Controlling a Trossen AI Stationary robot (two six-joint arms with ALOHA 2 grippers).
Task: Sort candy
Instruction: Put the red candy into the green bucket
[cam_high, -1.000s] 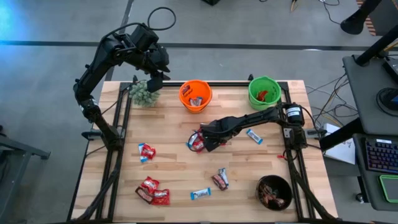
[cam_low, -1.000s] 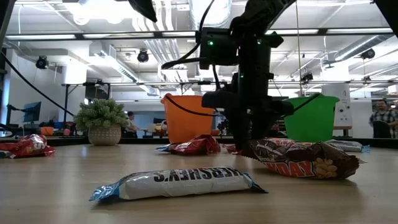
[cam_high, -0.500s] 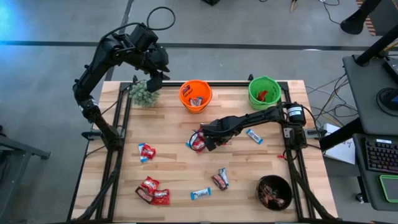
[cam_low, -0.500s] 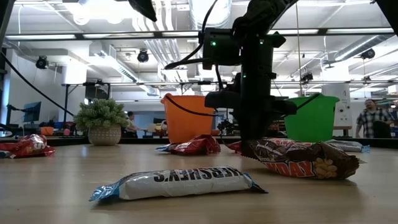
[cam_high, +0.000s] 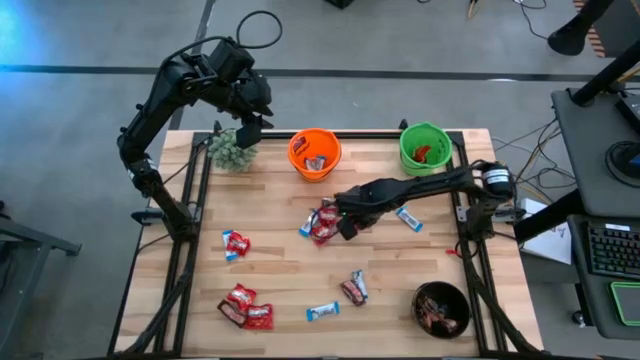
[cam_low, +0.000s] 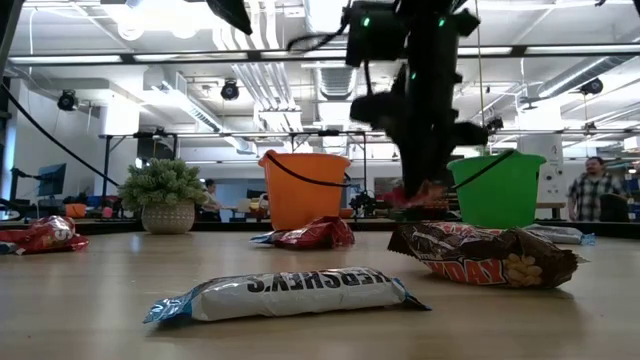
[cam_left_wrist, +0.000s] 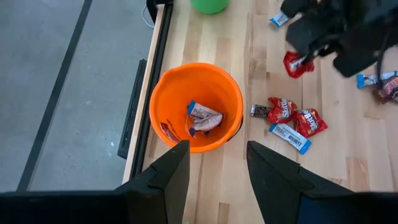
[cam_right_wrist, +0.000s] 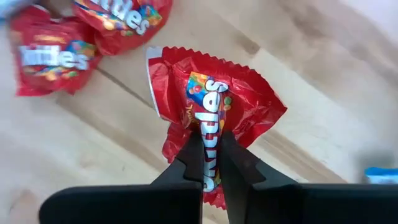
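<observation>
Raised since the earlier frame, the right pincer (cam_high: 343, 222) has come up off the table (cam_high: 270, 270) and now hangs above its centre. Its fingers (cam_right_wrist: 194, 155) are clenched on a red packet (cam_right_wrist: 214, 112) — the wrapper is nipped at its middle and hangs crumpled around the tips. In the low view the packet (cam_low: 420, 193) is clear of the wood, well below the bucket rims.

Left pincer (cam_left_wrist: 214, 177): parked above the upper left of the high frame, left of the orange bucket (cam_high: 314, 153), fingers parted and holding nothing. That bucket already contains a few wrapped sweets.

Remaining candy on the table:
- two red packets (cam_high: 322, 222) at centre, just beside the raised pincer;
- a blue-and-white bar (cam_high: 408, 218) right of centre;
- a red packet (cam_high: 235, 243) at left;
- a red cluster (cam_high: 246, 308) at lower left;
- a blue-and-white bar (cam_high: 322, 312) and a dark bar (cam_high: 354, 288) at lower centre.

Green bucket (cam_high: 424, 148) stands at the upper right edge, a dark bowl (cam_high: 441, 308) at the lower right corner, a small plant (cam_high: 231, 150) at upper left. Bare wood lies open between the centre and the buckets.
</observation>
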